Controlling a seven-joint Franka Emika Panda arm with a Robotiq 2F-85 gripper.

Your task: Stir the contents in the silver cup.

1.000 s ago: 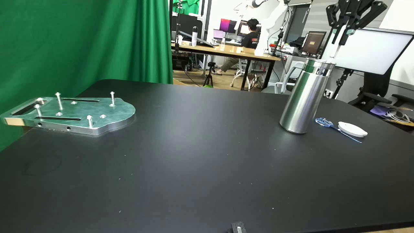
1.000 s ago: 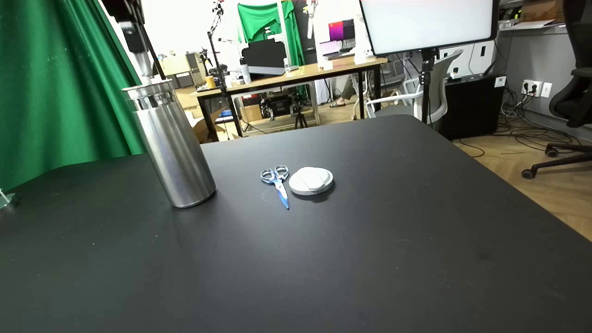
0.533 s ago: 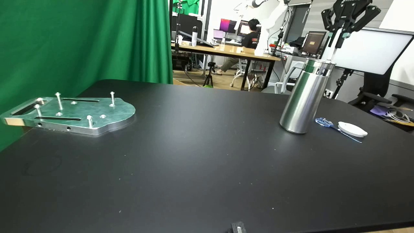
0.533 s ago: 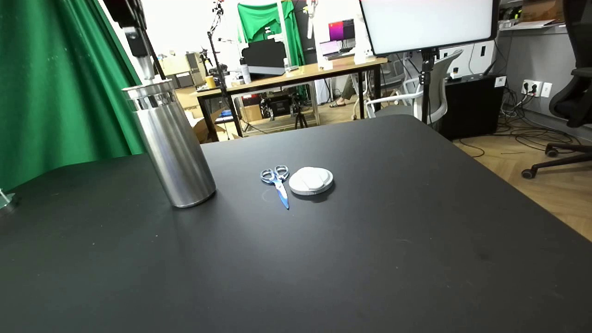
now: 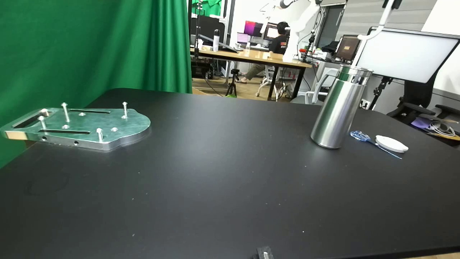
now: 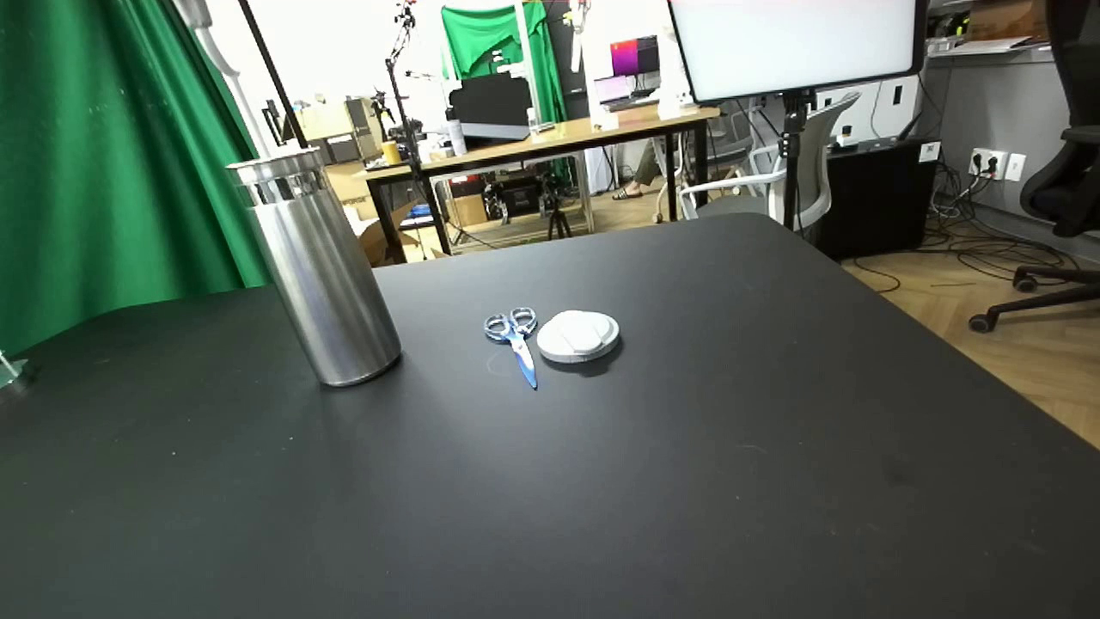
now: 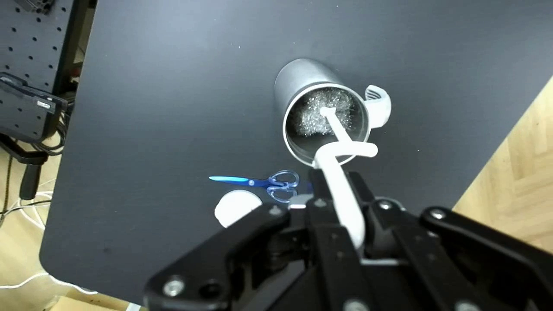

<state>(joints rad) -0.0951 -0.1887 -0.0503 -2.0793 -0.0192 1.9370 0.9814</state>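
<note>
The silver cup [image 5: 339, 111] is a tall brushed metal cylinder standing on the black table; it also shows in an exterior view [image 6: 326, 275] and in the wrist view [image 7: 298, 80], with a grey-white handle. Shiny, glittery contents [image 7: 317, 116] lie inside it. My gripper [image 7: 341, 183] is shut on the shaft of a white stirring tool [image 7: 339, 190] with a short side hook. The tool also shows in both exterior views [image 5: 382, 21] [image 6: 232, 77]; its lower end is inside the cup's mouth. My fingertips [image 5: 392, 3] are well above the rim.
Blue scissors [image 6: 516, 344] and a white lid [image 6: 577, 335] lie on the table beside the cup. A green-grey metal plate with pegs [image 5: 90, 124] stands at the table's left end. A monitor [image 5: 409, 54] stands behind the table.
My gripper has risen with the white tool, leaving most of the exterior views. Much more of the tool shows above the rim than half a second ago. The cup has not moved.
</note>
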